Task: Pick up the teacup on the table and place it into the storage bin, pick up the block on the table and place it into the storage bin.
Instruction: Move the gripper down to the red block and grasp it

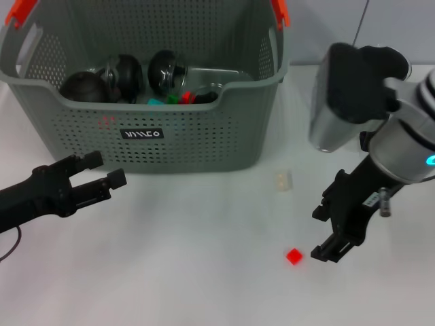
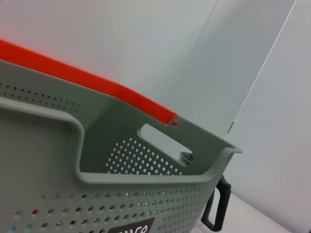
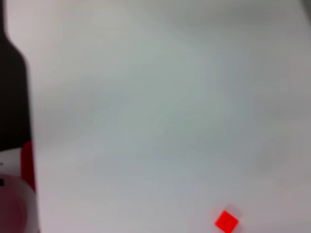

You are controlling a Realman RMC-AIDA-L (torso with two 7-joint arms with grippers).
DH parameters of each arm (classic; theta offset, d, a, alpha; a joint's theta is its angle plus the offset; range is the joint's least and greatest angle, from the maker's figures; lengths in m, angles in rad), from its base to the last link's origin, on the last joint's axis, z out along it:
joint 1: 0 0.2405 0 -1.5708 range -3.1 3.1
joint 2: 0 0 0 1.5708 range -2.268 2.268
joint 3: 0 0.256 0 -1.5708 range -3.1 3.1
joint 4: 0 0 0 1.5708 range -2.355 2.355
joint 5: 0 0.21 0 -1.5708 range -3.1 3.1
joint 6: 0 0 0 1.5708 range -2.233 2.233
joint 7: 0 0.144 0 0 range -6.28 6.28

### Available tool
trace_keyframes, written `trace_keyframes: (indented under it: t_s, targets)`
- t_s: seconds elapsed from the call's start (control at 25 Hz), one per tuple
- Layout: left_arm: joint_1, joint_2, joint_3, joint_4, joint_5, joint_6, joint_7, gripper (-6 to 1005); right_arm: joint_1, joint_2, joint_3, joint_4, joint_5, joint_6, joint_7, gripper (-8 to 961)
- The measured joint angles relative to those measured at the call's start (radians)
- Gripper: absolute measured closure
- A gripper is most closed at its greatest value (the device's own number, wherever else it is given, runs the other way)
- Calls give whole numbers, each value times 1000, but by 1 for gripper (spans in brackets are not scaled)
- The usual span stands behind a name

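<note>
Red block (image 1: 293, 256) on the table (image 1: 204, 285) — right gripper (image 1: 333, 234) nearest, fingers spread, block at its nine o'clock; left gripper (image 1: 102, 173) spread, idle before the bin (image 1: 204, 129).

One storage bin (image 1: 204, 136), one red block (image 1: 293, 256), one pale block (image 1: 283, 180) (translucent) — two grippers, left (image 1: 103, 170) and right (image 1: 325, 233).
</note>
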Motion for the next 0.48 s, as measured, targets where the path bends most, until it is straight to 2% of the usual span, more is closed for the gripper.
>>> trace_keyframes:
  t_s: [0.08,0.28,0.48]
  targets:
    - [0,0,0,-1,0,-1,0,150,26,0,-47,69,-16,53,36,225]
    - [-1,0,0,-1,0,-5,0,150,75,5,-118,191,-34,140,91,222]
    - [-2,0,5,-2,0,-15,0,150,75,7,-171,221,-2,189,87,219]
